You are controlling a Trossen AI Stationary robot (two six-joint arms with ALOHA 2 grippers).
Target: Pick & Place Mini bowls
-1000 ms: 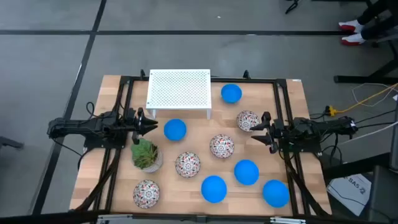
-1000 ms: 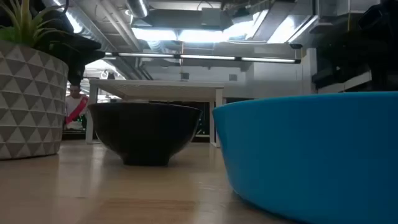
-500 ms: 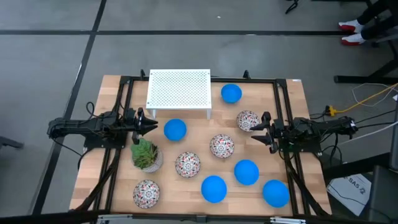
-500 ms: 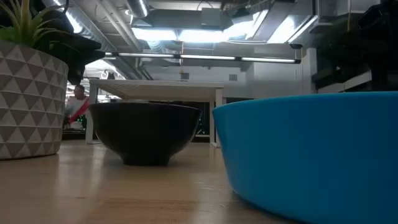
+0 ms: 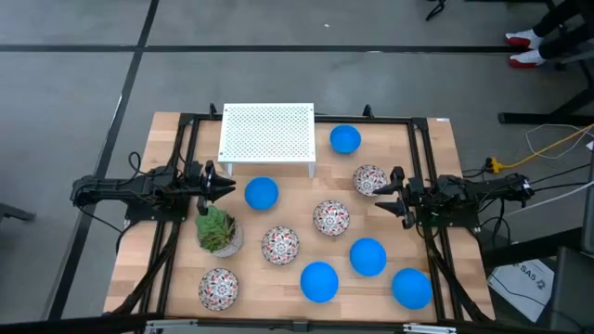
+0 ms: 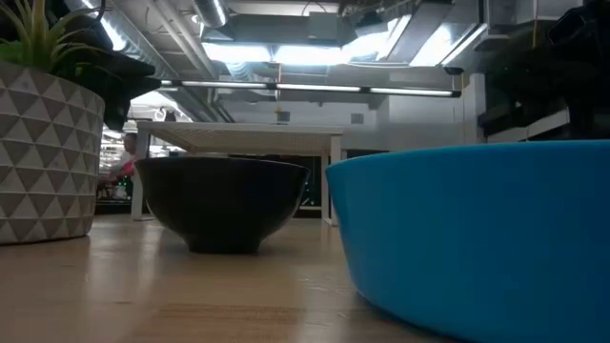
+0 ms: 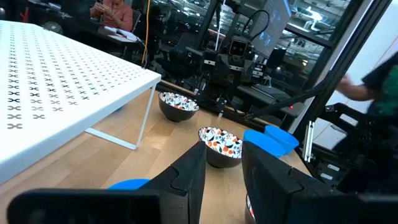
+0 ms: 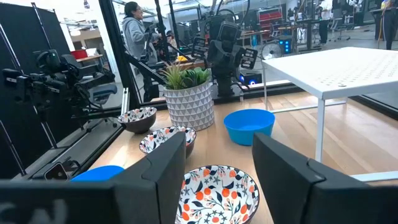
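Observation:
Several mini bowls stand on their bases on the wooden table. The plain blue ones include one beside the rack (image 5: pixel 345 139), one near my left gripper (image 5: pixel 262 193) and one near the front (image 5: pixel 319 281). The white floral ones include one by my right gripper (image 5: pixel 369 180), one at the middle (image 5: pixel 331 218) and one at the front left (image 5: pixel 219 289). My left gripper (image 5: pixel 223 186) is open and empty at the left, just left of the blue bowl (image 7: pixel 130 184). My right gripper (image 5: pixel 382 197) is open and empty at the right, next to a floral bowl (image 8: pixel 217 193).
A white perforated rack (image 5: pixel 267 139) stands on legs at the far middle. A potted green succulent (image 5: pixel 218 232) stands near my left gripper. In the low view a blue bowl (image 6: pixel 477 229) and a dark-looking bowl (image 6: pixel 221 200) fill the foreground. A black frame (image 5: pixel 422 148) borders the table.

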